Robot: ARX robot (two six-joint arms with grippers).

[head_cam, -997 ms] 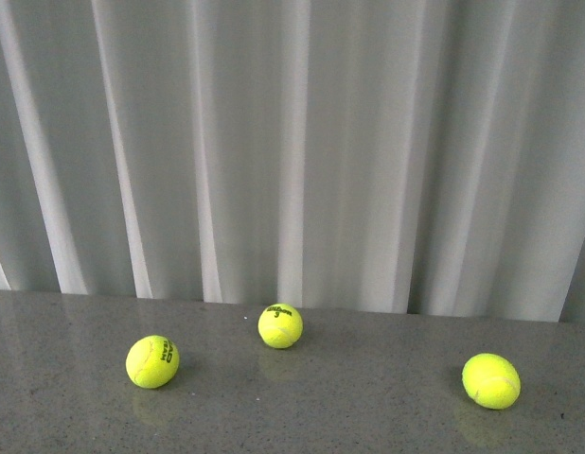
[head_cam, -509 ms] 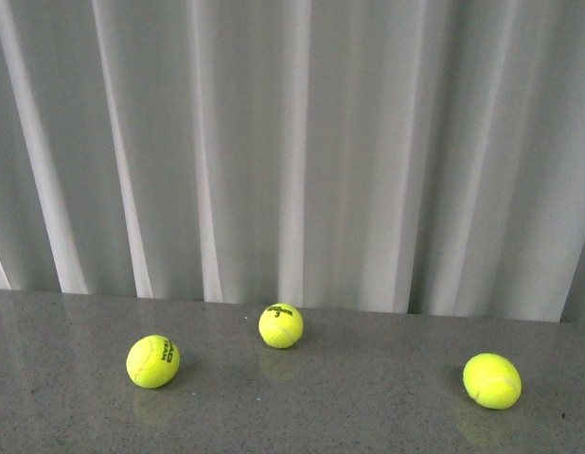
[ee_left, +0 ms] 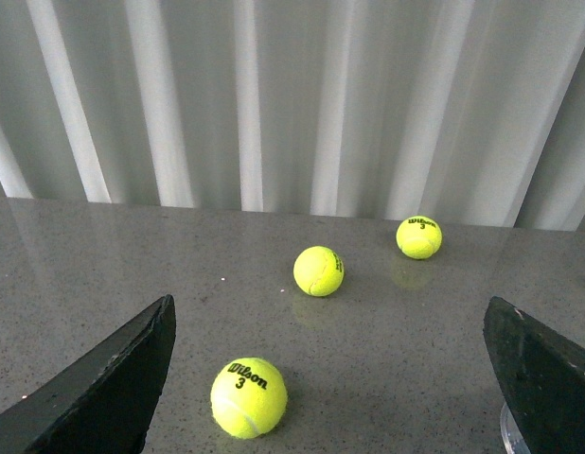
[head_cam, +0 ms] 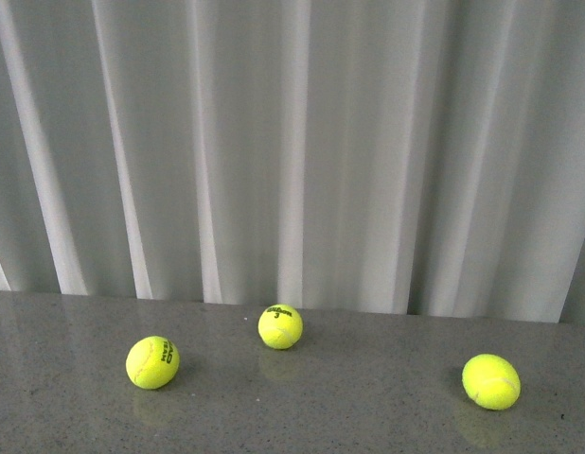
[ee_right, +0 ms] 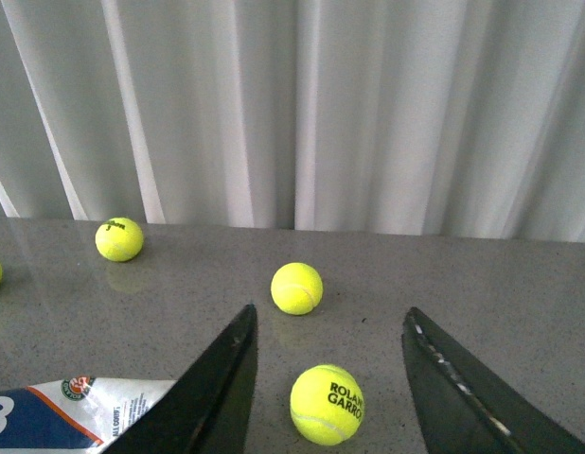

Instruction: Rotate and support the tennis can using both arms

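The tennis can [ee_right: 75,413] shows in both wrist views: a piece of its navy-and-white label with a small round emblem lies on the table just outside one finger of my right gripper [ee_right: 330,312]. That gripper is open and empty, with a yellow-green ball marked "Roland Garros" [ee_right: 327,404] between its fingers. My left gripper [ee_left: 328,314] is open wide and empty over the table, with a "Wilson 3" ball [ee_left: 249,397] between its fingers. The can's clear curved rim [ee_left: 508,430] shows beside one left finger. Neither arm nor the can shows in the front view.
Three tennis balls lie on the grey table [head_cam: 349,416] in the front view: left [head_cam: 152,362], middle back [head_cam: 280,326], right [head_cam: 491,381]. A white pleated curtain [head_cam: 292,142] hangs along the table's far edge. More balls [ee_left: 318,271] [ee_left: 419,237] [ee_right: 297,288] [ee_right: 119,239] lie beyond the grippers.
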